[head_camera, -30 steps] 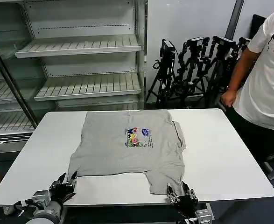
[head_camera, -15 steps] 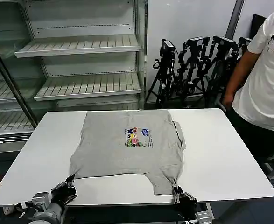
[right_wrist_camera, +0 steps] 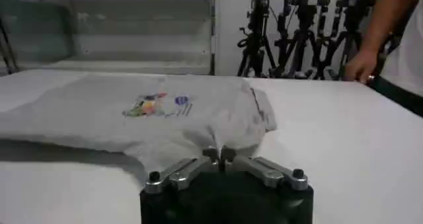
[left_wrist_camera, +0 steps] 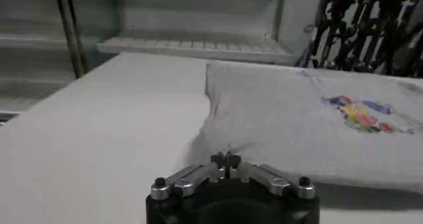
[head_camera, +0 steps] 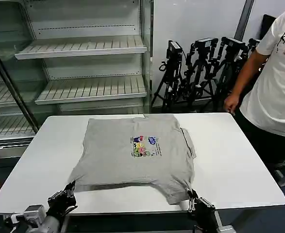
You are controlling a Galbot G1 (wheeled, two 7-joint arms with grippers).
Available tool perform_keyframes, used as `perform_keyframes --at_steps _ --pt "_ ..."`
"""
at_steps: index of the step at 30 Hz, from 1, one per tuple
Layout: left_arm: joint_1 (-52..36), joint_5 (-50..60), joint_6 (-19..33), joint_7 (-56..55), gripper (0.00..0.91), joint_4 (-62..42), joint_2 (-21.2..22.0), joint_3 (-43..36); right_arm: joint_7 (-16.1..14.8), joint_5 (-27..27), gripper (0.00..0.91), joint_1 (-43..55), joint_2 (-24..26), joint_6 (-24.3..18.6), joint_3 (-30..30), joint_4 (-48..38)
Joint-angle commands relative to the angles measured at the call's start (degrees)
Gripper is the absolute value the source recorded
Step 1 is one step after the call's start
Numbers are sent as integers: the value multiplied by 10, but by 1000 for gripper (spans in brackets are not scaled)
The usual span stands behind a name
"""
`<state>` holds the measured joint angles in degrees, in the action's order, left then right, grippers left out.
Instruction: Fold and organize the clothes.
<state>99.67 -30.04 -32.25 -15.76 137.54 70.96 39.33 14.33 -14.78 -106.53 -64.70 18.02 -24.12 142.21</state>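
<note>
A light grey T-shirt [head_camera: 127,165] with a small multicolour chest print lies on the white table [head_camera: 234,165] with its near side lifted, hem to the left. My left gripper [head_camera: 70,190] sits at the near left hem corner, shut on a pinch of the T-shirt [left_wrist_camera: 291,123] fabric. My right gripper [head_camera: 191,196] is at the near right sleeve, also shut on the T-shirt [right_wrist_camera: 125,123] cloth. In the left wrist view the left gripper [left_wrist_camera: 226,159] has its tips together at the bunched hem. In the right wrist view the right gripper [right_wrist_camera: 219,155] pinches a raised fold.
An empty shelving unit [head_camera: 84,68] stands behind the table on the left. Black tripods [head_camera: 205,68] stand behind it at centre right. A person in a white shirt [head_camera: 278,82] stands at the far right, one hand [head_camera: 229,103] near the table's far corner.
Both grippers went from open to shut on the T-shirt's near side and rose, lifting it with them. The person's hand shifted slightly.
</note>
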Motion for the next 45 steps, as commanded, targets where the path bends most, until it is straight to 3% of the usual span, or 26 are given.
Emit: perform_keyframes --at_steps 1,13,25,32,45 --pt "101 13 1 -1 20 87 7 44 0 0 0 -62 9 -13 -37 52" --pt "45 66 16 14 20 55 -32 42 5 -24 0 60 2 -11 -23 10" --pt "-62 77 10 34 20 -35 -108 6 13 -98 0 211 45 22 5 -84" --pt "-112 64 6 35 20 -89 -133 -18 18 -120 0 321 58 45 58 -150" --pt "-196 70 4 38 20 -180 -160 -62 16 -132 0 425 57 77 116 -247"
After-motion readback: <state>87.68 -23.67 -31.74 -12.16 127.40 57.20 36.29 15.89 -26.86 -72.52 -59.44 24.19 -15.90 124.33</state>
